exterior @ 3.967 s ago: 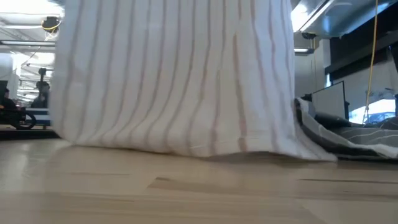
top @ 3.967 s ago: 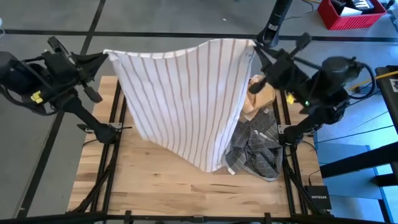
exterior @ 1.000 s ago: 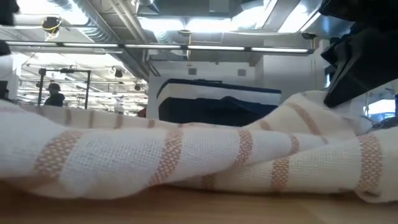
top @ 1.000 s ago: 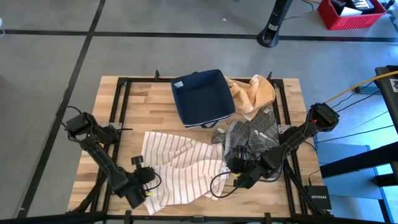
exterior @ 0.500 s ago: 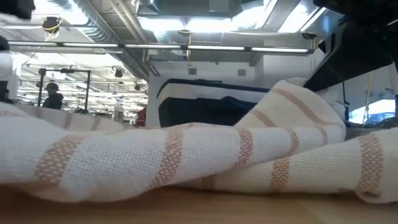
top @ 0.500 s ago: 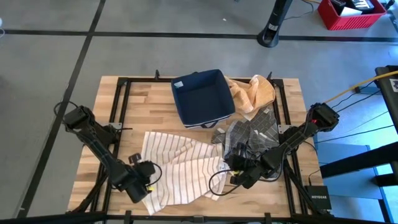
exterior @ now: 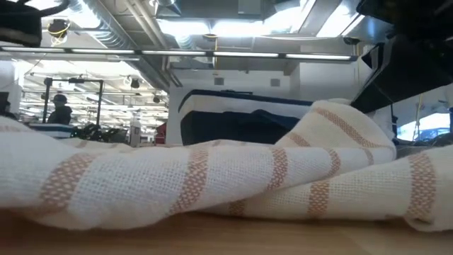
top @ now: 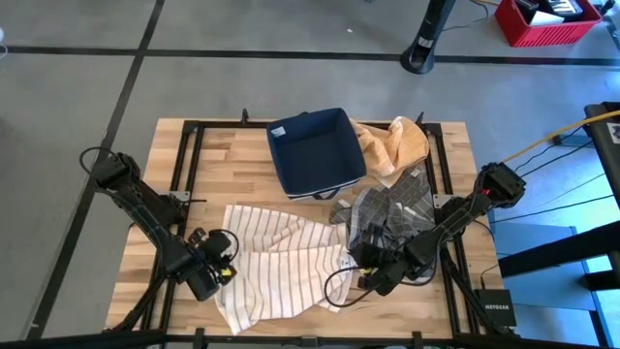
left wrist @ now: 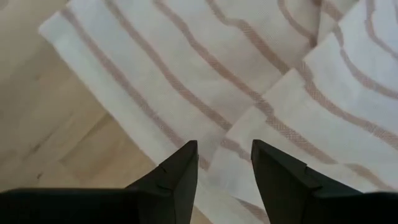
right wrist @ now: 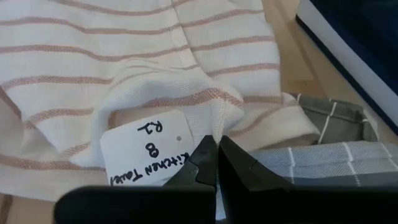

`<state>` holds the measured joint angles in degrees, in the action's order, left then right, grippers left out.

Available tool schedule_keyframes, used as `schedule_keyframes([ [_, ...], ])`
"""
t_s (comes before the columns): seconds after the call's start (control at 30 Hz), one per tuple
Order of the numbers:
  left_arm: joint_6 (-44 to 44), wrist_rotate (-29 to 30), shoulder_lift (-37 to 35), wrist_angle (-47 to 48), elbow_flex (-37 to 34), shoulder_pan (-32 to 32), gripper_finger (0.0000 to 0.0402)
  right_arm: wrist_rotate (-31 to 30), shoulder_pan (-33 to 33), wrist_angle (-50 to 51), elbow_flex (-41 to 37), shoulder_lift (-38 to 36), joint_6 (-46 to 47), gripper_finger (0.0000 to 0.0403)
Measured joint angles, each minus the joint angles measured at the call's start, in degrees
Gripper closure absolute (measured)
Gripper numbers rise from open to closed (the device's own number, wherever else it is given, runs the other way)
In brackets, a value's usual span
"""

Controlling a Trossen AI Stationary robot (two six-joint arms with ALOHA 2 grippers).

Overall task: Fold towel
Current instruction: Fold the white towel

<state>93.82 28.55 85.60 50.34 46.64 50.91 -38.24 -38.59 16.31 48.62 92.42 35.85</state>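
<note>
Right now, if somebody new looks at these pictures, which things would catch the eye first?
First, the white striped towel, lying rumpled on the table's near half. The left tool stands open at its left edge, and the right tool is shut at its right edge, by a handwritten label. Behind it sit a dark blue bin, a grey checked cloth and an orange cloth.

An industrial lab or workshop: grey concrete floor (top: 87,87) marked with dark tape lines, exposed ceiling ducts (exterior: 106,32), strip lights, and a red bin (top: 547,19).
</note>
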Motion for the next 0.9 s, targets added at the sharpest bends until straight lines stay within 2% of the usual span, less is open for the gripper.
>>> schedule_keyframes([
  [0.1, -4.0, -0.1, 0.1, -4.5, -2.2, 0.0, 0.0258, 0.1, 0.0, 0.0, 0.0, 0.1, -0.1, 0.0397],
  [0.23, -8.8, -2.9, 0.1, -7.8, -4.5, 0.0, 0.0258, 0.1, 0.0, 0.0, 0.0, 0.1, -0.1, 0.0397],
  [0.6, -17.9, -5.1, -0.1, -15.2, -5.0, 0.0, 0.0278, 0.1, 0.0, -0.2, 0.0, 0.1, -0.1, 0.0397],
  [0.73, -18.7, -5.1, -0.1, -12.8, -5.0, -0.5, 0.0289, 0.1, 0.0, -0.2, 0.0, 0.1, -0.1, 0.0397],
  [0.9, -14.8, -4.3, 0.2, -11.1, -5.0, -2.3, 0.0293, 0.1, 0.0, -0.2, 0.0, 0.1, -0.1, 0.0397],
])
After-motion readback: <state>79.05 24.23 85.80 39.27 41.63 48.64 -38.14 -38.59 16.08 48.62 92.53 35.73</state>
